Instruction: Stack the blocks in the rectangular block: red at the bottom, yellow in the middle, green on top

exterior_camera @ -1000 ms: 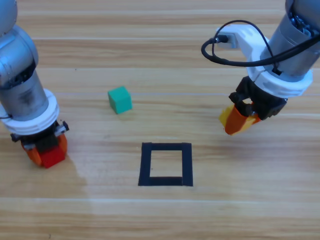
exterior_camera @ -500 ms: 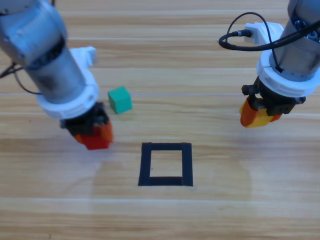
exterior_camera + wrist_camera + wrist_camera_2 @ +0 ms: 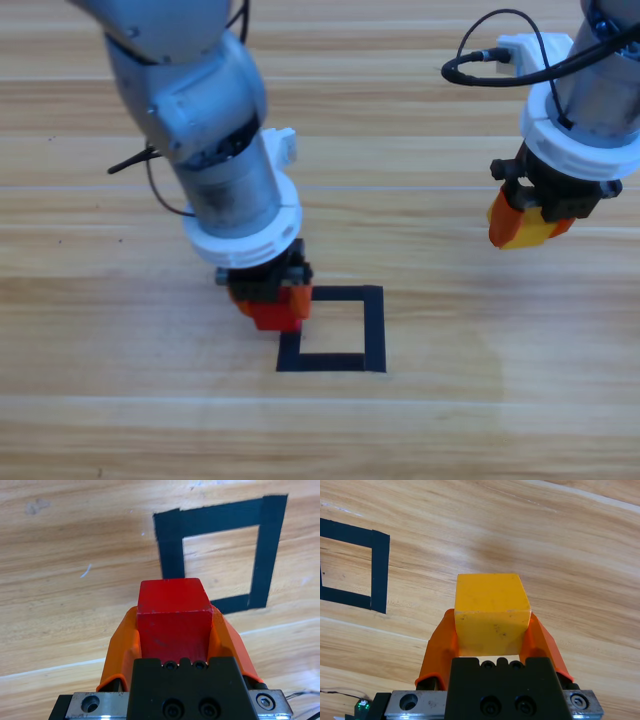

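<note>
Now | left gripper (image 3: 272, 305) pinching red cube (image 3: 275, 317) over outline (image 3: 372, 330) left edge; right gripper (image 3: 527, 225) pinching yellow cube (image 3: 535, 233)

The light is bright and even. The wooden table (image 3: 450, 420) shows a soft pale glare near the front. Shadows are weak and short. All views are sharp, without blur.
</note>
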